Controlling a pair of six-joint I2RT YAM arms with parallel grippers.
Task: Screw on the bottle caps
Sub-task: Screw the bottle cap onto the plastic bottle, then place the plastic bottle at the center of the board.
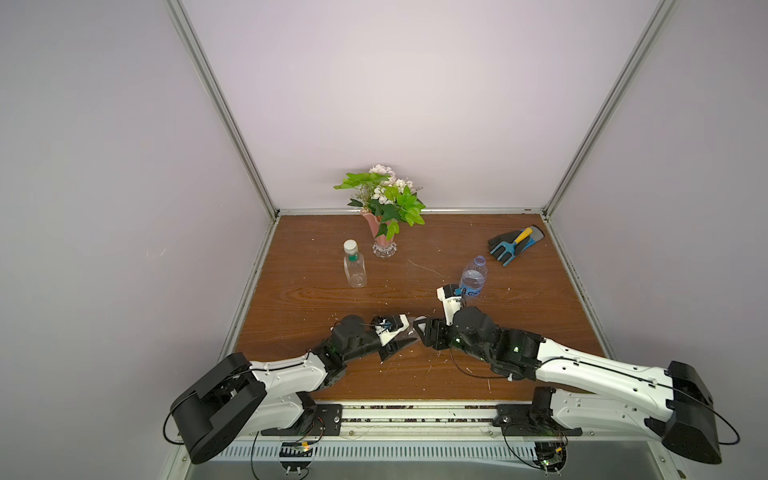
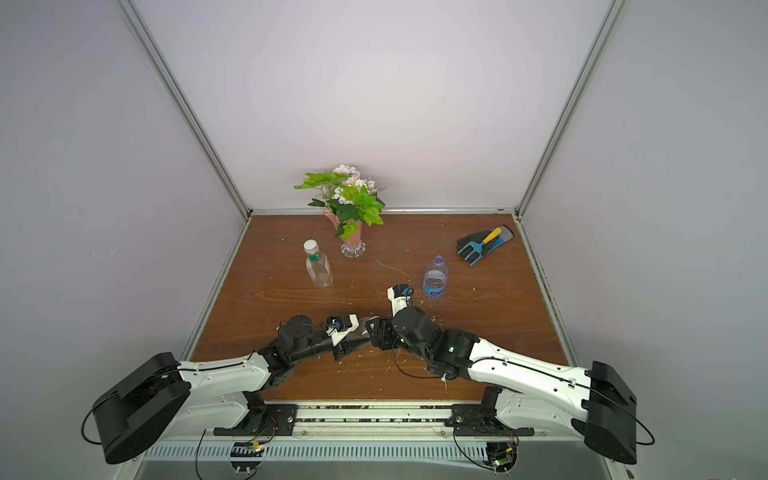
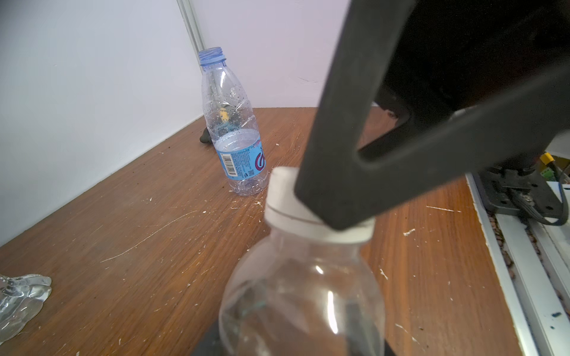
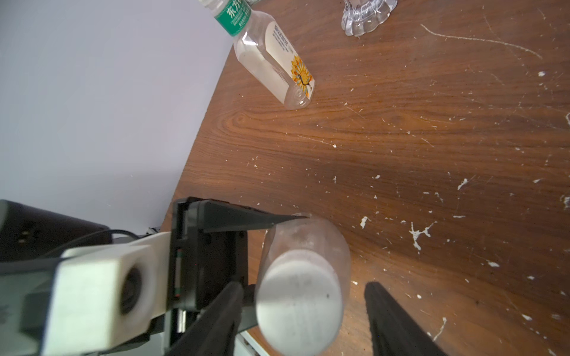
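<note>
My left gripper (image 3: pixel 302 339) is shut on the body of a clear round bottle (image 3: pixel 302 296), held low over the table near its front middle (image 1: pixel 405 338). A white cap (image 4: pixel 299 305) sits on that bottle's neck. My right gripper (image 4: pixel 303 286) is open and straddles this cap, one finger close against its side and a gap at the other finger (image 4: pixel 388 314). A squarish bottle (image 1: pixel 354 270) with a green neck ring stands at the back left, wearing a white cap (image 1: pixel 350 246). The blue-labelled bottle (image 1: pixel 473 278) stands uncapped to the right, beyond my right wrist.
A pink vase (image 1: pixel 384 241) of flowers on a glass foot stands at the back centre. A dark glove with a yellow-handled trowel (image 1: pixel 515 245) lies at the back right. White walls close three sides; a metal rail (image 1: pixel 415 409) runs along the front edge.
</note>
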